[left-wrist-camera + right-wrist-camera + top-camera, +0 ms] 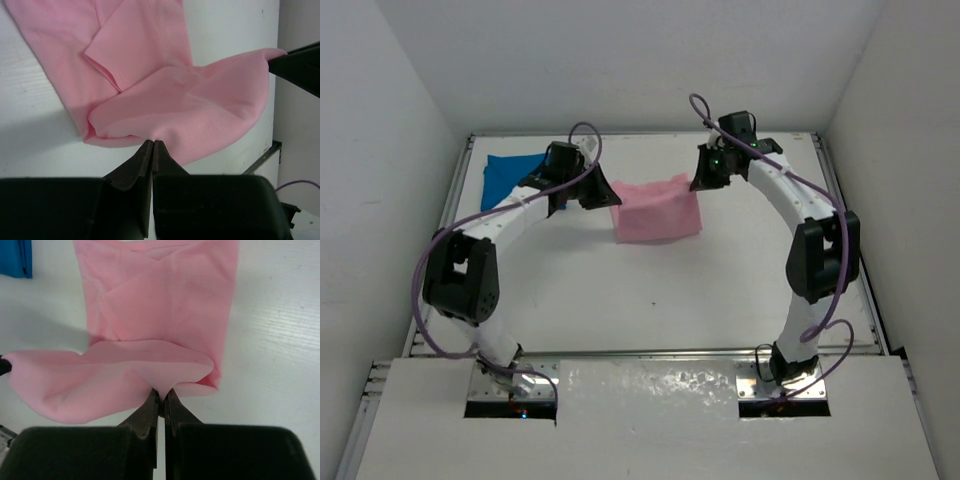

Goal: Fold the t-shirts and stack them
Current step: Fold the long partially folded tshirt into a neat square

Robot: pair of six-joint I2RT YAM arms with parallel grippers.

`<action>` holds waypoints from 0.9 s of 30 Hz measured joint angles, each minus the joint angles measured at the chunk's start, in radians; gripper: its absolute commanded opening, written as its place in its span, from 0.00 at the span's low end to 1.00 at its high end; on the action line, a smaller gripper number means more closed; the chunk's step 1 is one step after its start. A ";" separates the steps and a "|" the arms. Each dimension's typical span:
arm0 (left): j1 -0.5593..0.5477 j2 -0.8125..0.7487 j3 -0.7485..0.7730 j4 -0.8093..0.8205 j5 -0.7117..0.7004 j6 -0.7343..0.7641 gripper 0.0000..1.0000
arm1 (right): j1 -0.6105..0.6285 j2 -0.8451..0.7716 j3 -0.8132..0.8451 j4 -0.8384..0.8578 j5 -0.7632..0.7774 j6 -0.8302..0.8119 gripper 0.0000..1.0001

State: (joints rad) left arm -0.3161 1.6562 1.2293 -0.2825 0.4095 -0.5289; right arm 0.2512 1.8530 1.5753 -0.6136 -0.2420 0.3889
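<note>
A light pink shirt (pixel 658 215) lies at the far middle of a white table (pixel 650 300), between 2 grippers. The left gripper (pixel 152 146) is pinched closed on 1 end of the shirt's near edge, and the right gripper (pixel 161 396) is pinched closed on the other end. That edge is raised and sags between them, while the rest lies folded on the table. A bright blue shirt (pixel 508 172), folded, lies in the far left corner, partly behind the left arm (pixel 495 225).
</note>
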 measured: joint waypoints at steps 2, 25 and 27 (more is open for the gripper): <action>0.021 0.050 0.037 0.008 0.014 -0.005 0.00 | 0.000 0.056 0.073 -0.009 -0.005 0.004 0.00; 0.208 0.473 0.321 0.166 0.134 -0.053 0.54 | -0.053 0.595 0.502 0.242 -0.190 0.172 0.71; 0.219 0.513 0.378 0.145 0.130 -0.028 0.55 | -0.069 0.594 0.498 0.248 -0.190 0.174 0.71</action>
State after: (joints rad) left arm -0.0967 2.1689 1.6077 -0.1379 0.5400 -0.5568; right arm 0.1825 2.4474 2.0731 -0.3656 -0.4324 0.5625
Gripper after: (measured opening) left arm 0.536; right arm 0.710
